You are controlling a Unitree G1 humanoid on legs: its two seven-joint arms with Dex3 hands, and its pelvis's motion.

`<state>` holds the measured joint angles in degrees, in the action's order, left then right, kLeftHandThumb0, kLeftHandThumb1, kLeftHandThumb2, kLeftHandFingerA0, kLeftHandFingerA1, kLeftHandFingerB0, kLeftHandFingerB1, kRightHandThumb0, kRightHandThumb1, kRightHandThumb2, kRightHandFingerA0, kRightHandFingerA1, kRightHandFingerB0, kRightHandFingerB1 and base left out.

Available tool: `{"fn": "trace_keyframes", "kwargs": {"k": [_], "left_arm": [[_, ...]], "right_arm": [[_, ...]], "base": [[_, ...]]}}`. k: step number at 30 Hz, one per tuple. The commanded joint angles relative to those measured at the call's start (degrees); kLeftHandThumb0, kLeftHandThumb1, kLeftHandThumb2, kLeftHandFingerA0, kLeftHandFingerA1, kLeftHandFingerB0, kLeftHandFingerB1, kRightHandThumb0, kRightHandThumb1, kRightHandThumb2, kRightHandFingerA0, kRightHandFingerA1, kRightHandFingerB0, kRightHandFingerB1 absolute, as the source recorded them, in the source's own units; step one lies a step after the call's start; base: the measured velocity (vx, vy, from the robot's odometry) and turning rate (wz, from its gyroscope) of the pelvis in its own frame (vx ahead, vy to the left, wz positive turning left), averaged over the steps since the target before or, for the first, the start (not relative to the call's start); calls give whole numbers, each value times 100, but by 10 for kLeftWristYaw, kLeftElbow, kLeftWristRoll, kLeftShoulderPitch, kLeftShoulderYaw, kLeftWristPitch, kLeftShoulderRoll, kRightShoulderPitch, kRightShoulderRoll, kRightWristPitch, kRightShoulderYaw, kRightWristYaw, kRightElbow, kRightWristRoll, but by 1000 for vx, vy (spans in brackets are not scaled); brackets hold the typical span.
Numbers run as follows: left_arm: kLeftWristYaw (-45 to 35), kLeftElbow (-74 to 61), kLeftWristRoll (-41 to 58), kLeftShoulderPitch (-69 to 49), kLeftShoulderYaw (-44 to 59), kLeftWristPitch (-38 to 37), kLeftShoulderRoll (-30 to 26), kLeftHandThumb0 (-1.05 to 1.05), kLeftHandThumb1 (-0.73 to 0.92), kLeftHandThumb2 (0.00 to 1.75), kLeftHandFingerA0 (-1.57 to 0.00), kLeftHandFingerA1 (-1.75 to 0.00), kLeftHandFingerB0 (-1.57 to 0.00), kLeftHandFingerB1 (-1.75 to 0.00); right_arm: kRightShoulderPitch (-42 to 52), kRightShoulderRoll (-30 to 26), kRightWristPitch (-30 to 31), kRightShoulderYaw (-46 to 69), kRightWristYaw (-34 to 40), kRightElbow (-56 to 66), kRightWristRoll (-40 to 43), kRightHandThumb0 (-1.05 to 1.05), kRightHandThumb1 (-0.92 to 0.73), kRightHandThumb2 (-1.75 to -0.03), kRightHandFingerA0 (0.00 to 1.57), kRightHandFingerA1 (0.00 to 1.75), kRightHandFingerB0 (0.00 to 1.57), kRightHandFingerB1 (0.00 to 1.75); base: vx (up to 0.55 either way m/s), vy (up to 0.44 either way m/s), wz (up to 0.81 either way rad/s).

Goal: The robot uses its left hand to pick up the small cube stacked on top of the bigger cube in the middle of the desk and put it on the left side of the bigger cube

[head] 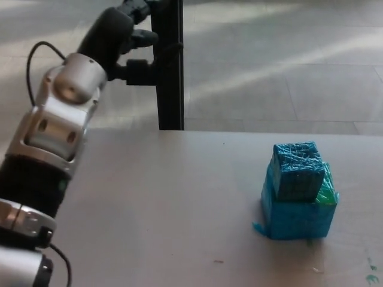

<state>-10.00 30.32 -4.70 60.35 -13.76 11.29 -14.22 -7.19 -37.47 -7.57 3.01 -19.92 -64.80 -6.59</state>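
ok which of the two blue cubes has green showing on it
The bigger cube, the bottom one resting on the desk: green shows at its upper right corner. The small cube stacked on top of it is blue all over.

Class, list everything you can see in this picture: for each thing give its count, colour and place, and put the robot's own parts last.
small cube: one, blue, stacked on the big cube
big cube: one, blue with some green at its right top edge, right of the desk's middle
desk: one, pale, fills the lower picture
post: one, black, upright behind the desk's far edge
floor: grey, sunlit streaks, beyond the desk
left arm: one, silver and black, at picture left
left hand: one, black, open, raised top left, holding nothing
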Motion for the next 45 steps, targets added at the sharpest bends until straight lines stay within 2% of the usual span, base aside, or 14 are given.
{"fn": "trace_keyframes", "kwargs": {"k": [1,4,10,11,12,18,20,21,22,25,28,29,30,45], "left_arm": [[-10,20,-38,13,-31,10,39,-97,72,63,-16,-53,-16,-30],[-5,41,-55,23,-49,-9,62,-100,59,102,-13,-57,-6,-40],[-10,63,-80,38,-89,-18,121,-99,58,102,-12,-56,-3,-42],[-13,75,-85,42,-98,-27,130,-101,77,64,-14,-55,-12,-33],[-18,79,-90,46,-109,-23,137,-41,24,96,-4,-54,0,-50],[-25,106,-109,57,-137,-20,176,-41,24,96,-3,-54,0,-50],[-37,121,-123,72,-157,-9,193,-97,60,107,0,-47,-8,-31],[-38,126,-128,77,-163,-6,200,-100,75,63,-9,-42,-12,-27],[-41,130,-136,84,-174,-1,207,-96,57,101,-6,-45,-8,-29],[-44,138,-160,94,-199,-5,212,-101,75,63,-7,-39,-12,-28],[-61,128,-192,93,-242,-17,211,-98,59,105,-7,-33,-10,-28],[-63,120,-197,84,-252,-19,209,-103,73,63,-3,-43,-10,-33],[-67,115,-197,79,-256,-16,208,-104,61,105,-6,-27,-9,-30],[-241,145,-247,110,-335,41,200,-105,57,110,0,-22,-8,-14]], "right_arm": [[6,-21,1,2,-8,7,1,-64,-28,-94,95,99,68,80],[4,-20,3,1,-7,10,1,-63,-28,-93,95,99,68,79],[-3,-19,12,-6,-10,3,-3,-63,-31,-98,92,96,65,77],[0,-20,9,-5,-10,5,-2,-65,-32,-99,93,97,65,77],[2,-22,7,-6,-13,10,-3,-65,-37,-80,93,99,67,77],[-10,-24,16,-9,-8,10,-6,-64,-28,-94,97,99,66,79],[-12,-24,10,-11,-9,8,-8,-62,-28,-94,94,98,67,79],[-13,-24,10,-11,-11,8,-8,-61,-30,-98,95,98,67,79],[-14,-23,7,-11,-10,6,-7,-65,-28,-95,97,99,68,80],[-17,-23,7,-14,-9,5,-9,-64,-31,-99,96,99,68,80],[-17,-24,-1,-12,-9,4,-7,-65,-28,-95,98,99,70,81],[-18,-26,2,-13,-12,6,-8,-64,-34,-83,95,99,69,80],[-18,-27,6,-13,-15,6,-7,-64,-28,-94,95,99,69,81],[-29,-32,0,-16,-12,1,-12,-65,-31,-95,98,101,68,78]], "base": [[0,0,0],[0,0,0],[0,0,0],[0,0,0],[0,0,0],[0,0,0],[0,0,0],[0,0,0],[0,0,0],[0,0,0],[0,0,0],[0,0,0],[0,0,0],[0,0,0]]}}
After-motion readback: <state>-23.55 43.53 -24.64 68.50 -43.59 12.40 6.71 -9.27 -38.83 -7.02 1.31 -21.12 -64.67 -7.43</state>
